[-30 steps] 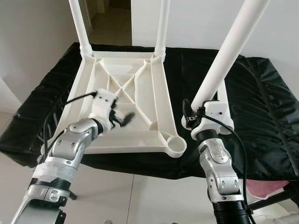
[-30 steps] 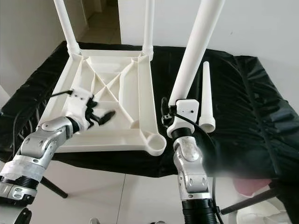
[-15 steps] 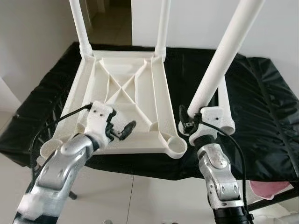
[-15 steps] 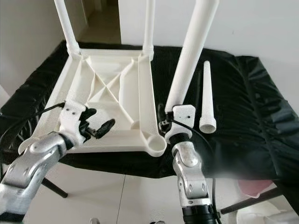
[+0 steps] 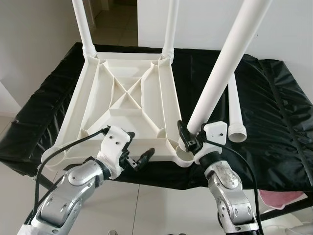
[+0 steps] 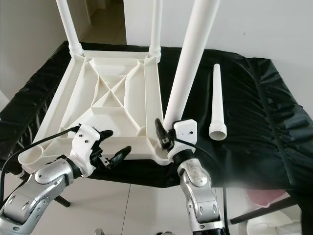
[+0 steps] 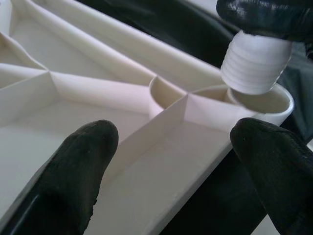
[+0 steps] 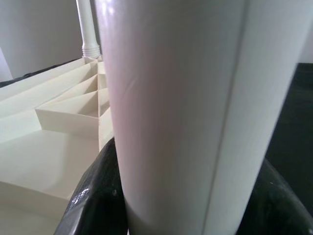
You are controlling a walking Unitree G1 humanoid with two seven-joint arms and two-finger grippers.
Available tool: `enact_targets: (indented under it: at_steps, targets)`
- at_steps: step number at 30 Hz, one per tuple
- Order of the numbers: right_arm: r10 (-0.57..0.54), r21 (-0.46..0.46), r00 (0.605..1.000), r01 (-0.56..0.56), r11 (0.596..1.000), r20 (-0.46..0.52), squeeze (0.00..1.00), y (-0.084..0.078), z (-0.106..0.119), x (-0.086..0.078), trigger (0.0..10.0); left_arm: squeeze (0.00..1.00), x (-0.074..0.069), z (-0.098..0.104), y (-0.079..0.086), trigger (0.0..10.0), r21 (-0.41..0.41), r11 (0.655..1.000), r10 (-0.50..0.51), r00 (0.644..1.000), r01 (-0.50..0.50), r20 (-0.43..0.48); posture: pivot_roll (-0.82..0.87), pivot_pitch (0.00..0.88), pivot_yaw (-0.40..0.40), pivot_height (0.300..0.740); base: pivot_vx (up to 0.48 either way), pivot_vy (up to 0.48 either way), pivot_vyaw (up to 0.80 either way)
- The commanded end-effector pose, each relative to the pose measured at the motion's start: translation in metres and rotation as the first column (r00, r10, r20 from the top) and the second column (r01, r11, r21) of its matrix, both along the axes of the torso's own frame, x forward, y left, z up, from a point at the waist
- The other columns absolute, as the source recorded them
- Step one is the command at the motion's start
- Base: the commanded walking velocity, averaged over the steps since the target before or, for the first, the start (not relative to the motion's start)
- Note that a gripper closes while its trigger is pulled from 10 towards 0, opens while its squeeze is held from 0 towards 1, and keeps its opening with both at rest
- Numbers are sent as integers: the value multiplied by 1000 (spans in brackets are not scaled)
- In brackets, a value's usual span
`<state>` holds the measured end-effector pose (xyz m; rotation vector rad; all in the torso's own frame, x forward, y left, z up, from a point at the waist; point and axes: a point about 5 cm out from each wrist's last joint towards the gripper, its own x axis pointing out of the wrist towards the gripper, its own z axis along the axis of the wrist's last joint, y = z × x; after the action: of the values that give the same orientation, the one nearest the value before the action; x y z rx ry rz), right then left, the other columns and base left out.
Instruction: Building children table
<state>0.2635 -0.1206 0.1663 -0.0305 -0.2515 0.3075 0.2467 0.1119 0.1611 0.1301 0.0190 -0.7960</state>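
Gripping table leg (image 5: pixel 222 76) | right gripper (image 5: pixel 188 142) | above corner socket (image 7: pixel 259 100)

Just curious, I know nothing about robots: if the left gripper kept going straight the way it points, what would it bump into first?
Probably the tabletop's near corner socket, where the right gripper holds a leg's threaded end. Depth is hard to judge.

Both eye views look down from the head. Each wrist view looks closely along its fingers, sharing the upturned table (image 5: pixel 128 100) corner.
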Motion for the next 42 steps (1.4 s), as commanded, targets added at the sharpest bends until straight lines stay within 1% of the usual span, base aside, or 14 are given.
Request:
enact_targets:
  at_steps: [1, 5, 7, 13, 15, 16, 18, 19, 20, 25, 27, 30, 33, 42]
  targets:
    - [30, 7, 1000, -30, 1000, 8, 0, 1, 0, -4, 10000, 0, -8, -1, -5, 10000, -3, 994, -107, 994, 107, -18, 24, 118, -7, 740, 0, 0, 0]
    - [59, -19, 998, -59, 998, -7, 0, 1, -6, -8, 10000, 0, -11, 0, -6, 10000, -22, 996, -87, 996, 87, -19, 25, 120, -7, 740, 0, 0, 0]
    - [94, -58, 995, -96, 994, -41, 0, -1, -18, -14, 10000, 0, -16, -3, -10, 10000, -52, 997, -58, 997, 55, -51, 26, 123, -8, 740, 0, 0, 0]
    - [150, -112, 987, -157, 981, -62, 0, 0, -27, -18, 10000, 0, -19, -5, -11, 10000, -45, 998, -58, 995, 54, -81, 31, 128, -5, 740, 0, 0, 0]
    - [150, -112, 987, -157, 981, -62, 0, 0, -27, -18, 10000, 0, -19, -5, -11, 10000, -45, 998, -58, 995, 54, -81, 31, 128, -5, 740, 0, 0, 0]
    - [195, -150, 978, -204, 967, -74, 0, 1, -31, -20, 10000, 0, -21, -5, -11, 10000, -41, 997, -69, 994, 65, -84, 33, 129, -5, 740, 0, 0, 0]
    - [195, -150, 978, -204, 967, -74, 0, 1, -31, -20, 10000, 0, -21, -5, -11, 10000, -41, 997, -69, 994, 65, -84, 33, 129, -5, 740, 0, 0, 0]
    - [243, -193, 964, -261, 946, -110, 0, -3, -38, -20, 10000, 0, -23, -4, -10, 10000, -47, 996, -84, 991, 80, -106, 36, 136, -6, 740, 0, 0, 0]
    - [255, -200, 959, -276, 940, -124, 0, -5, -40, -19, 10000, 0, -24, -4, -9, 10000, -48, 996, -86, 990, 81, -112, 36, 136, -6, 740, 0, 0, 0]
    - [256, -209, 957, -280, 937, -135, 0, -9, -43, -16, 10000, 0, -23, -4, -7, 10000, -48, 996, -77, 988, 71, -134, 36, 138, -4, 740, 0, 0, 0]
    - [249, -158, 956, -272, 949, -153, 0, -12, -45, -12, 10000, 0, -22, -2, -7, 10000, -47, 997, -75, 989, 69, -129, 37, 135, -3, 740, 0, 0, 0]
    - [242, -127, 957, -263, 956, -162, 0, -13, -45, -10, 10000, 0, -21, -1, -8, 10000, -48, 996, -75, 989, 70, -124, 40, 131, -2, 740, 0, 0, 0]
    - [229, -12, 952, -237, 972, -204, 0, -13, -48, -6, 10000, 0, -21, 1, -7, 10000, -33, 997, -73, 991, 69, -109, 41, 125, -1, 740, 0, 0, 0]
    - [218, 18, 948, -220, 975, -233, 0, -11, -51, -3, 10000, 0, -20, 2, -6, 10000, -28, 997, -78, 991, 75, -109, 40, 119, 1, 740, 0, 0, 0]
